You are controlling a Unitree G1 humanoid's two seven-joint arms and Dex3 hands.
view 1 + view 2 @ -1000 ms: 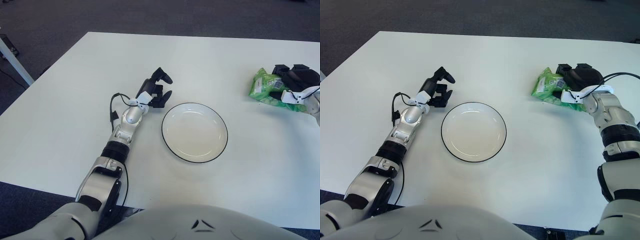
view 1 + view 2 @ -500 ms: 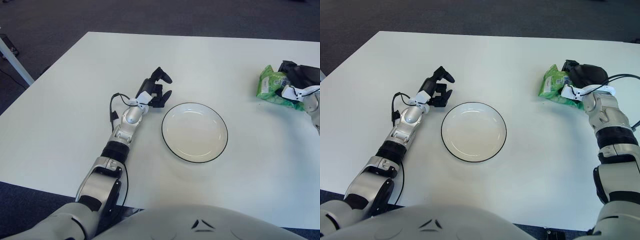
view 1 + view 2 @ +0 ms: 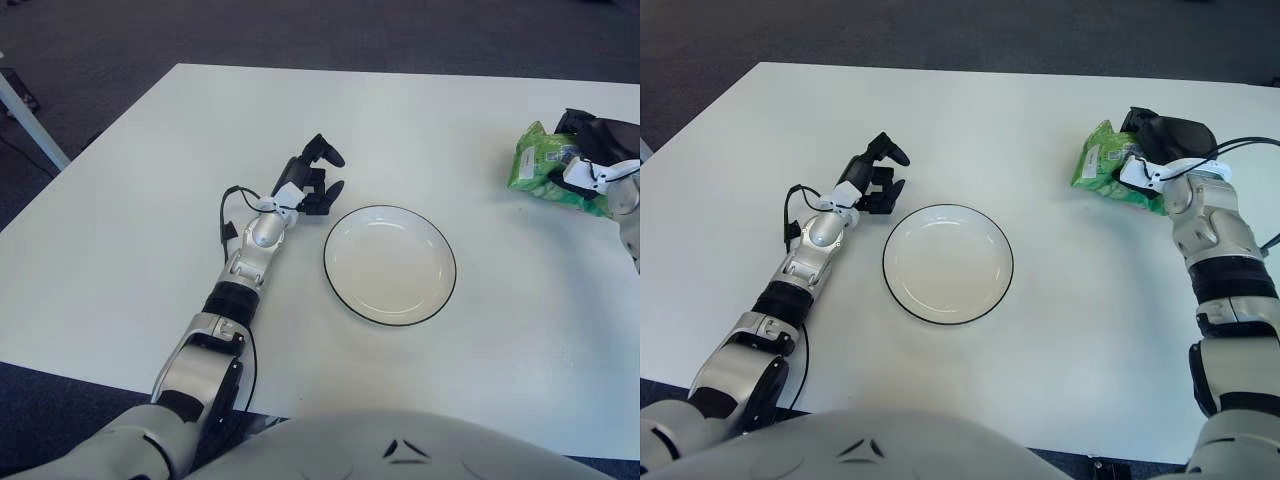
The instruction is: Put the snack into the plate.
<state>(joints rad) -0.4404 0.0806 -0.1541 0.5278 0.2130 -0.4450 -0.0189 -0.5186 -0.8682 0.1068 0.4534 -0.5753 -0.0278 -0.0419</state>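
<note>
The snack is a green bag (image 3: 1101,166) at the right side of the white table. My right hand (image 3: 1162,140) is curled over its right end and grips it, with the bag tilted up at that end. The white plate (image 3: 947,263) with a thin black rim lies empty in the middle of the table, well to the left of the bag and nearer to me. My left hand (image 3: 876,176) rests on the table just beyond the plate's left edge, fingers relaxed and holding nothing.
The white table (image 3: 970,120) is bare between the plate and the snack. Its far edge runs close behind my right hand. Dark carpet lies beyond the far edge.
My right hand has shifted the snack bag slightly right and away and tipped it up. The left hand and the plate have not moved.
</note>
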